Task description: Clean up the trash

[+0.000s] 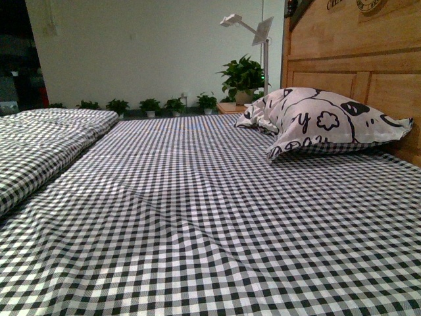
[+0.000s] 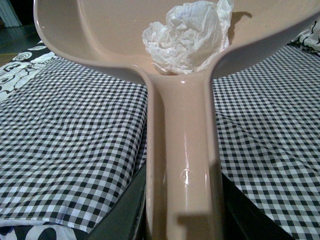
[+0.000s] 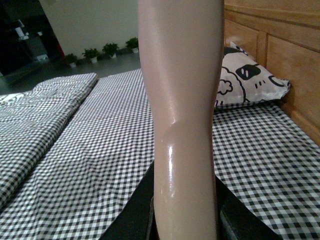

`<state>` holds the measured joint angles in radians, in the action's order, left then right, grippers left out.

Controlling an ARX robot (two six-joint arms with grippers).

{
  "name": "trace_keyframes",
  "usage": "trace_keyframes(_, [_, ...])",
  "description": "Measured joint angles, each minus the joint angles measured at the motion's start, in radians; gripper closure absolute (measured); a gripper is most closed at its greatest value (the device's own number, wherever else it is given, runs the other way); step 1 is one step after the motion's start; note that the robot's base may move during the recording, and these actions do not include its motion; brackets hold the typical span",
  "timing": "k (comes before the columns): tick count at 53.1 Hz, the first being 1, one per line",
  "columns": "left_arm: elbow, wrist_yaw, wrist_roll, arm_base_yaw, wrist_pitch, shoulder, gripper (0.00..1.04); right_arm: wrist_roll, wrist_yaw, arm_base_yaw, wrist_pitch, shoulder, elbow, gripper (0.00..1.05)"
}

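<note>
Left wrist view | trash [image 2: 187,37] lies in pink dustpan [image 2: 100,40]

Soft indoor light, sharp up front, dim at the far left.

From my front camera the checked bedsheet [image 1: 197,217] is evenly lit, its folds casting only faint shadows, while the doorway area at far left falls to near black. In my left wrist view the pink dustpan [image 2: 182,150] carries a small glare spot on its handle and the crumpled paper [image 2: 187,37] throws a soft shadow. My right wrist view shows a bright streak on the pink handle [image 3: 182,125], slightly blurred so close.
</note>
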<state>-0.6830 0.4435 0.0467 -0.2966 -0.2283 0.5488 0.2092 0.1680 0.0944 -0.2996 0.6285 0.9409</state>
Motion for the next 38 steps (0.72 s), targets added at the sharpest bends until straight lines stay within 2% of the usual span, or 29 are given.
trace_keyframes(38, [0.000,0.000,0.000,0.000,0.000,0.000,0.78,0.000,0.000,0.000,0.000,0.000,0.000,0.86])
